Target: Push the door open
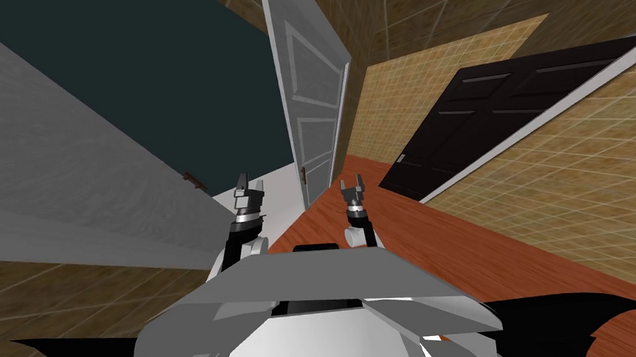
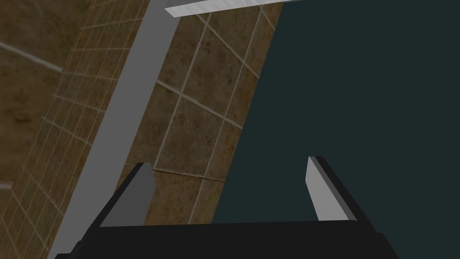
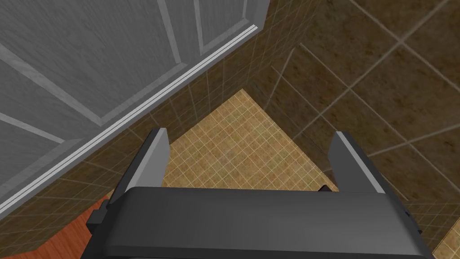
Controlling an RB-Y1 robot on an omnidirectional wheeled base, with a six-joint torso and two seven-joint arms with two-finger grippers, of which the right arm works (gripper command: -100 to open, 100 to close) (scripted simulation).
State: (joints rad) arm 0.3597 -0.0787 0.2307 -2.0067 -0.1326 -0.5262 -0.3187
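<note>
— What is seen of the floor and the room?

— A red-brown wooden floor (image 1: 449, 248) is spread across the lower right of the head view and is bounded by tan tiled walls (image 1: 582, 173). A black door (image 1: 511, 115) is set in the wall at the right. The left of the frame is taken up by a broad grey panel (image 1: 72, 179), and a dark teal area (image 1: 168, 79) is seen past it at the upper left.

— Where is the door to be pushed, and how is it turned?

— The grey panelled door (image 1: 313, 105) is found at the upper middle of the head view, ahead of both grippers. Its long axis is upright, drawn from the top edge down to mid-frame. It is nearly shut and is seen narrow at a slant, with its panelled face turned toward the right of the frame. A small dark handle (image 1: 303, 174) is fixed at its lower left edge. In the right wrist view it is shown at the upper left, along a brown tiled wall (image 3: 359, 67).

— How are the arms held?

— Both are raised side by side and pointed forward. The left gripper (image 1: 250, 185) is placed left of the door's foot and the right gripper (image 1: 352, 183) just right of it; both are seen apart from it. In each wrist view the fingers (image 2: 141, 193) are spread wide, and nothing is gripped between them.
</note>
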